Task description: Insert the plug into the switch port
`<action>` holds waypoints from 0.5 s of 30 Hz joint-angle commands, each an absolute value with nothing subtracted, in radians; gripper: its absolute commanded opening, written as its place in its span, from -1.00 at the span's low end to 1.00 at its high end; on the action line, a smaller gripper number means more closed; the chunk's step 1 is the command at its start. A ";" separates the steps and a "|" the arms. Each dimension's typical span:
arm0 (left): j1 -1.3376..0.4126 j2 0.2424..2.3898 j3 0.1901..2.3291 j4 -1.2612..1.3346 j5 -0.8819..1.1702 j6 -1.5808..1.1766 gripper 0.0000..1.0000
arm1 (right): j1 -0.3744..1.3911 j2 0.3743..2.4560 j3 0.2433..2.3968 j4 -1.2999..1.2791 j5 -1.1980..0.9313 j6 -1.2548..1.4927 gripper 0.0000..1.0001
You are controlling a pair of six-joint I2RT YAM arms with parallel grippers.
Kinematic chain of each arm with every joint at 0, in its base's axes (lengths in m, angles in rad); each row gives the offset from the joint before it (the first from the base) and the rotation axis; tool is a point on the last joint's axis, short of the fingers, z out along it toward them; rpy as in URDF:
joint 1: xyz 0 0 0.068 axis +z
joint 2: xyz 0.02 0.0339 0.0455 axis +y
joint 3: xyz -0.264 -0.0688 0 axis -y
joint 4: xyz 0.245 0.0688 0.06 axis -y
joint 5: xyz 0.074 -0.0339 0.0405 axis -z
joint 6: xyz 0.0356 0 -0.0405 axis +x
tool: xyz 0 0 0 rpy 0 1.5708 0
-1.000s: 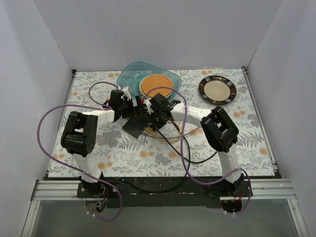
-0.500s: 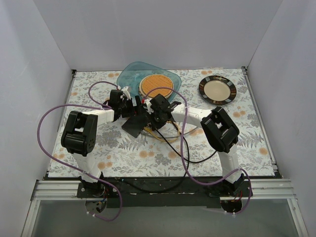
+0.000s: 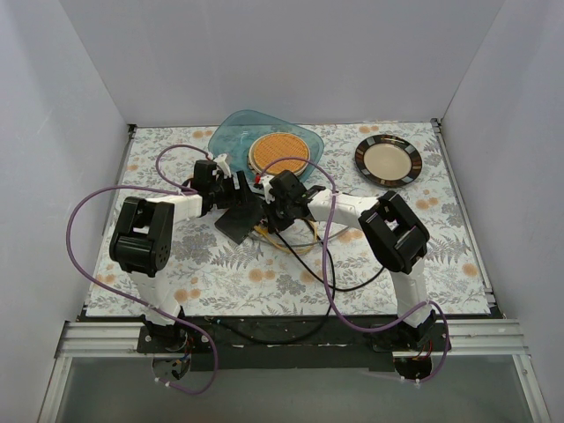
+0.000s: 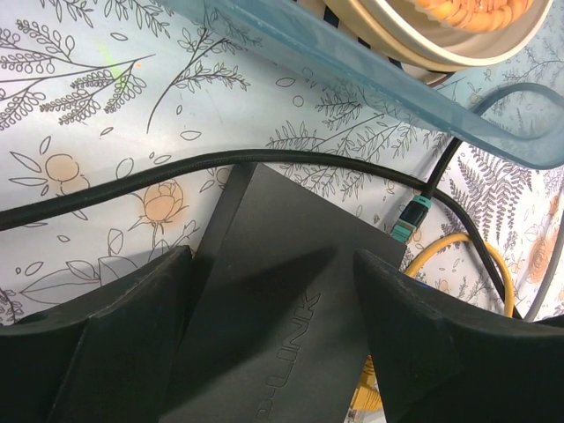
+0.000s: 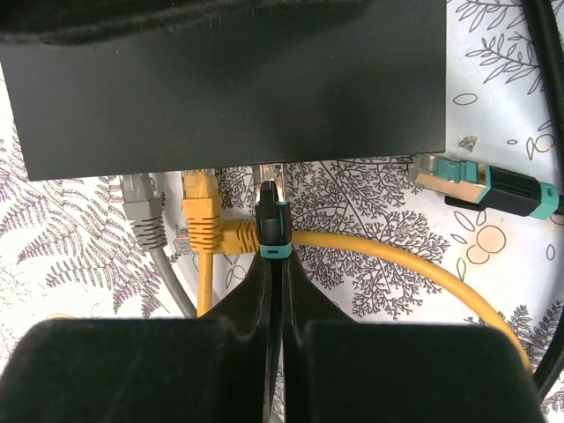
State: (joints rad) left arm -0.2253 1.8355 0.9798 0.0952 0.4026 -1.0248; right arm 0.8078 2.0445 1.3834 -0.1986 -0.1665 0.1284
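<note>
The switch (image 3: 236, 224) is a flat matte-black box in the middle of the floral table. In the left wrist view the switch (image 4: 291, 220) lies between my left gripper's fingers. My left gripper (image 4: 271, 264) is closing on its two long sides. My right gripper (image 5: 273, 260) is shut on a black plug with a teal collar (image 5: 273, 225). The plug's clear tip touches the switch's socket edge (image 5: 229, 88). A grey plug (image 5: 141, 211) and a yellow plug (image 5: 201, 207) sit at the same edge to the left. In the top view the right gripper (image 3: 278, 210) is just right of the switch.
A second black-and-teal plug (image 5: 480, 187) lies loose on the table to the right. A translucent blue tray (image 3: 231, 137) with a tan round dish (image 3: 278, 152) stands behind the switch. A dark-rimmed plate (image 3: 389, 160) is at the back right. Yellow, black and purple cables loop around the arms.
Both grippers and the switch have shifted slightly left and away from the arm bases. The left gripper has begun to close; the right is still shut.
</note>
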 commanded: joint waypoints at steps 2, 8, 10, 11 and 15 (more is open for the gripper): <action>-0.308 1.864 0.977 0.006 0.552 -1.051 0.41 | 0.825 2.089 1.362 -0.034 -0.143 0.160 -0.97; -0.321 1.842 0.982 -0.032 0.548 -1.048 0.38 | 0.825 2.103 1.402 -0.051 -0.138 0.164 -0.97; -0.324 1.841 0.985 -0.041 0.554 -1.048 0.36 | 0.825 2.108 1.420 -0.061 -0.133 0.166 -0.97; -0.325 1.841 0.986 -0.044 0.557 -1.048 0.35 | 0.825 2.109 1.427 -0.061 -0.130 0.164 -0.97; -0.331 1.839 1.000 -0.067 0.577 -1.046 0.33 | 0.825 2.118 1.448 -0.066 -0.124 0.167 -0.97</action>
